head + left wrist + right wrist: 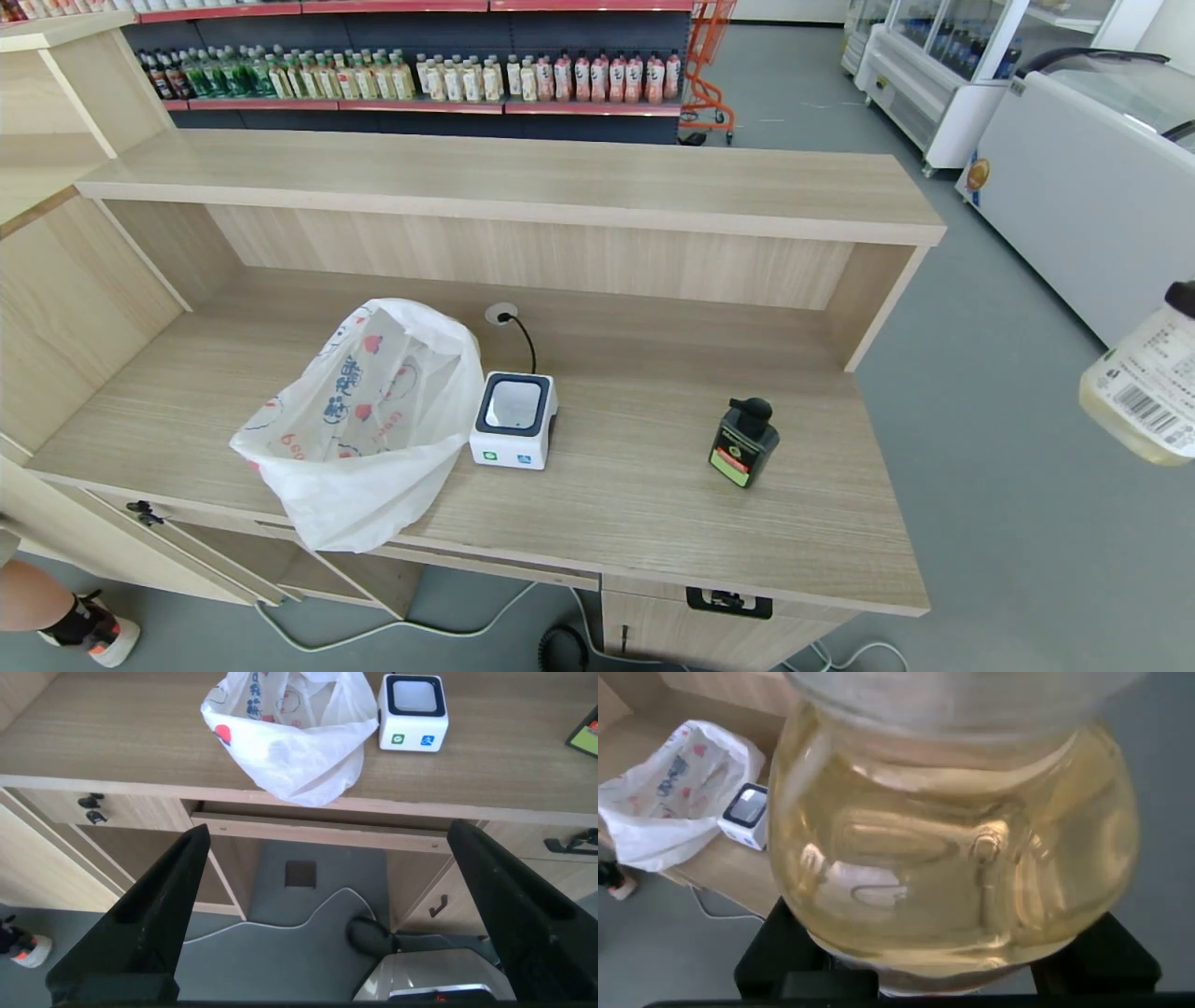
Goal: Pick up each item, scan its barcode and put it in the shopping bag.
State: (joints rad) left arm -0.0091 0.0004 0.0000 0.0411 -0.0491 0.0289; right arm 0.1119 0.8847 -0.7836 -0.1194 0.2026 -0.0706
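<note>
While R gripper (948, 985) clamps clear yellow-liquid plastic bottle (1141, 373), swing to 9 o'clock, barcode (1145, 405) (faces cam) over white box scanner (514, 419); L gripper (336, 915) wide.

Wide gap between scanner (514, 422) and black bottle (742, 444); shopping bag (359, 439) touching scanner
</note>
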